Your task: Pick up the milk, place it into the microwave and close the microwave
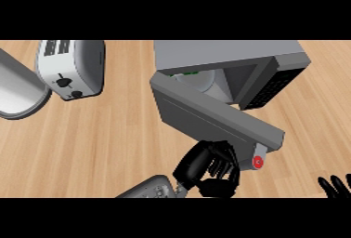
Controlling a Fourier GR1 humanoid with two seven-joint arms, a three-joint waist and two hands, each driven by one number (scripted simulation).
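At the microwave door, by appearance: left hand [209,168] curled against the free end of the open door [212,118] of the microwave [226,53]. Milk already inside the cavity. Right hand [336,186] resting open at lower right edge. Door judged stiff, smooth-sided, hinged.

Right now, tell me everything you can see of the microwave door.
The microwave door is a grey slab, looking like metal or plastic, swung partly open from the microwave and angled toward the lower right. It hides part of the cavity. The left hand is curled against the door's lower outer edge, beside a small grey piece with a red circle.
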